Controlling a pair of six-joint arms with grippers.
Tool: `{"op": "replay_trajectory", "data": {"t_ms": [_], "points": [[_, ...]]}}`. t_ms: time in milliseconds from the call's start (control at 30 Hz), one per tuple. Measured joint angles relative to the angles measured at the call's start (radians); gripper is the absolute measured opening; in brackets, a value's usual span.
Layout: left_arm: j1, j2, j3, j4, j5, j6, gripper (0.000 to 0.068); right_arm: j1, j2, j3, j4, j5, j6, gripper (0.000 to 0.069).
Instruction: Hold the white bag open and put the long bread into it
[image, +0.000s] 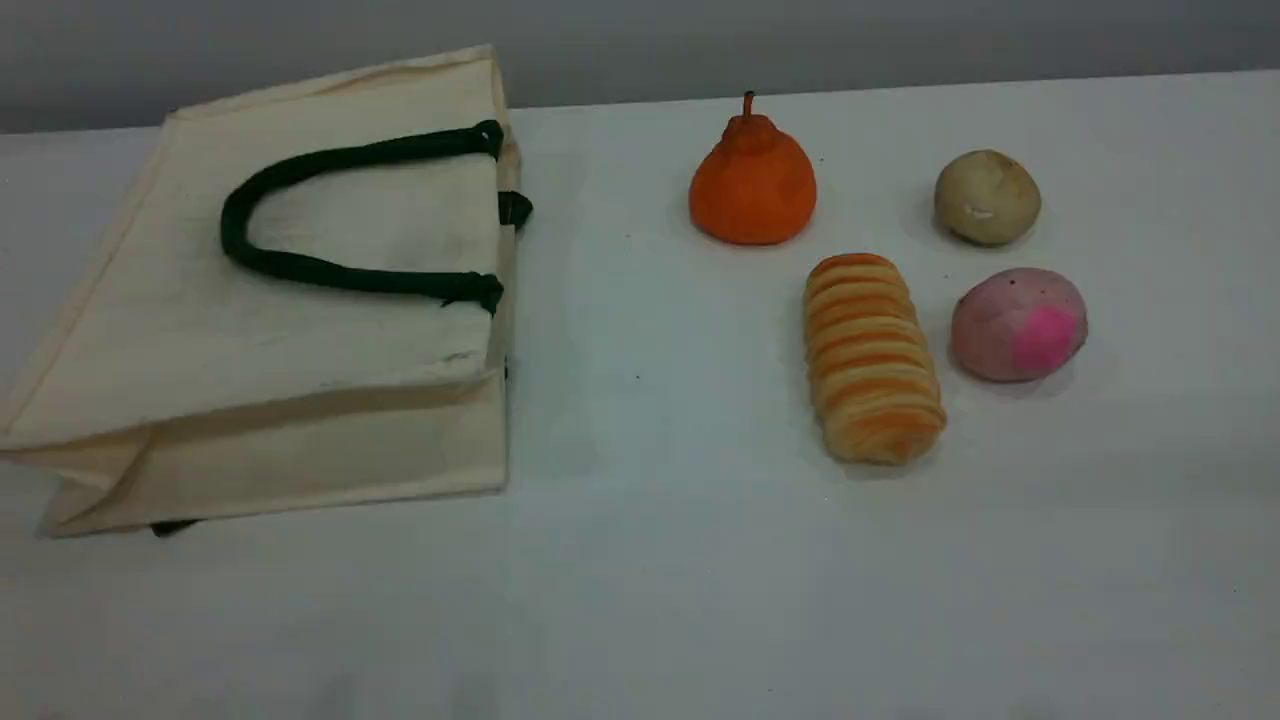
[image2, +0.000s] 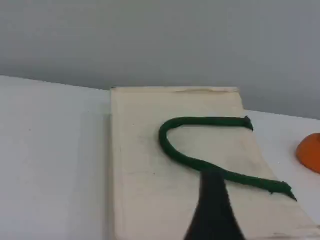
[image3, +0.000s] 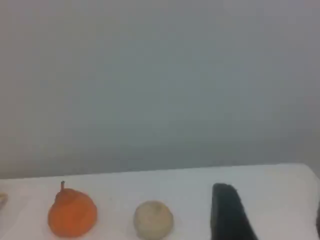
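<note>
The white desk (image: 640, 600) carries the white bag (image: 330, 350) lying flat on the left. On the right lie the long bread (image: 872, 358), an orange fruit (image: 752, 185), a beige bun (image: 987, 197) and a pink-spotted bun (image: 1018, 324).

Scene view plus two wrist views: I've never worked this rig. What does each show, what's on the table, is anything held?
Two robot arms work at one table. The scene view is a fixed camera looking down across it; neither arm shows there. Each wrist view rides on an arm: the dark shape at its bottom is one of the left arm's fingers, or the right arm's fingers. On the table: the white bag lying on its side, green handle on top, the long bread, an orange fruit, a beige bun and a pink-spotted bun. Nothing is held.
</note>
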Motion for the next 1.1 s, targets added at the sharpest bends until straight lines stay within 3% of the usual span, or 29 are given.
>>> {"op": "replay_trajectory", "data": {"t_ms": [233,500,767,1100], "points": [[0.0,0.0,0.0,0.0,-0.078,-0.003,0.0454,0.0,0.0,0.0,0.0,-0.006,0.001,0.0337],[0.0,0.0,0.0,-0.034,-0.161,-0.123,0.0454,0.0,0.0,0.0,0.056,-0.026,0.011,0.0337],[0.0,0.0,0.0,-0.031,-0.188,-0.133,0.0454,0.0,0.0,0.0,0.115,-0.032,0.009,0.0337],[0.0,0.0,0.0,-0.023,-0.459,-0.377,0.0454,0.0,0.0,0.0,0.481,-0.218,0.027,0.0337]]}}
